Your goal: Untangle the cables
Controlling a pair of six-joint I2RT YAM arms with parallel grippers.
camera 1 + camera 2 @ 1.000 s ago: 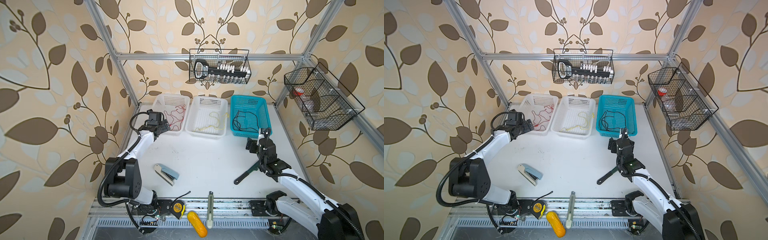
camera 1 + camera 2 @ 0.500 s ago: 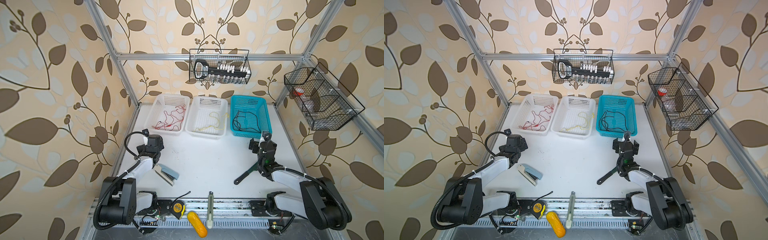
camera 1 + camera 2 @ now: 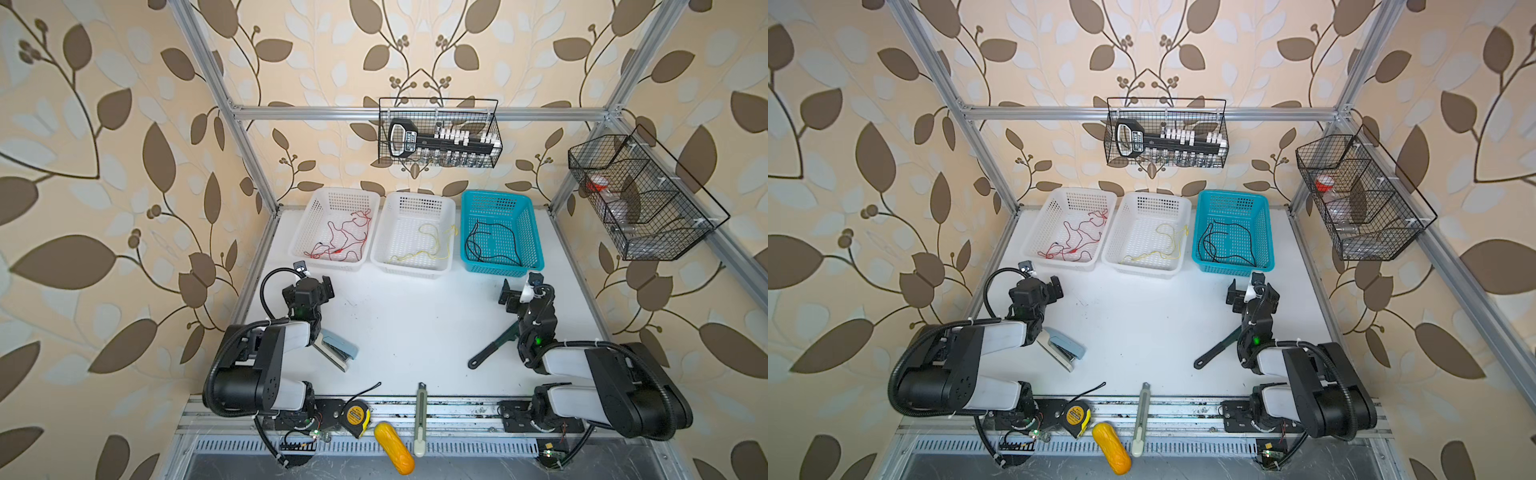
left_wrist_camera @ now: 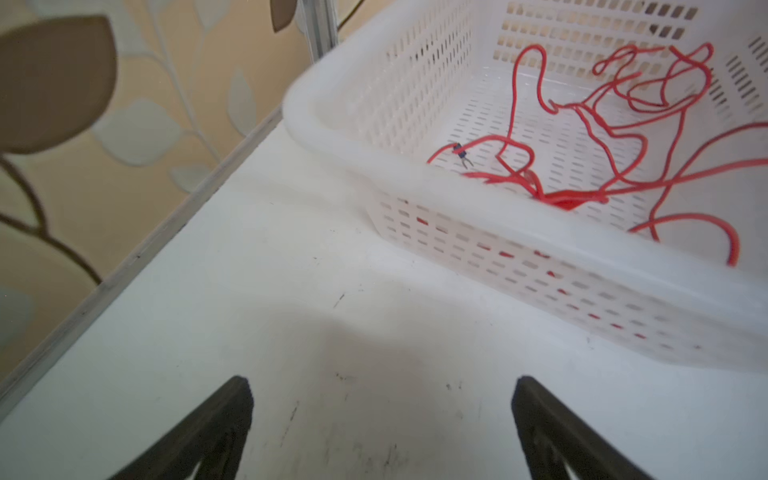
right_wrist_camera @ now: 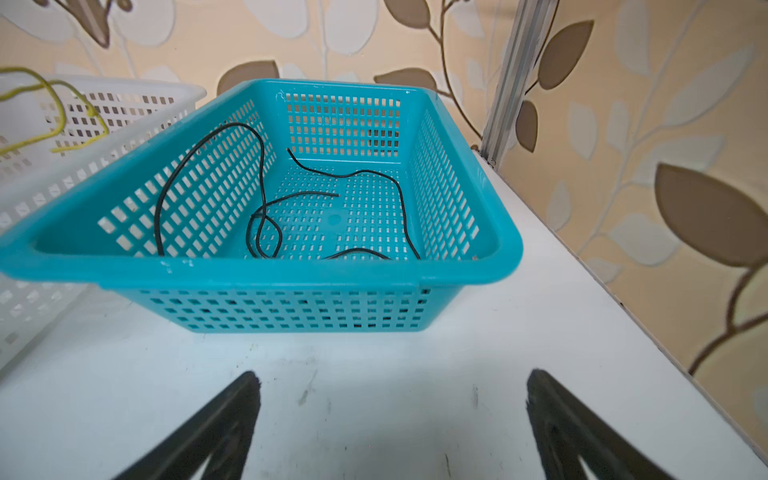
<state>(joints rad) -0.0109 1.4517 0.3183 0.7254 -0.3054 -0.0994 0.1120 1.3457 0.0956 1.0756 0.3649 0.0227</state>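
With left gripper (image 4: 382, 388) and right gripper (image 5: 392, 382) both spread wide and empty, treat black cables (image 5: 307, 193) inside teal basket (image 5: 257, 274), yellow cable (image 3: 435, 243) in white basket (image 3: 409, 270) beside it, red cables (image 4: 561, 198) in next white basket (image 4: 374, 153) beyond as light, limp, snag-prone: pinch mid-strand.
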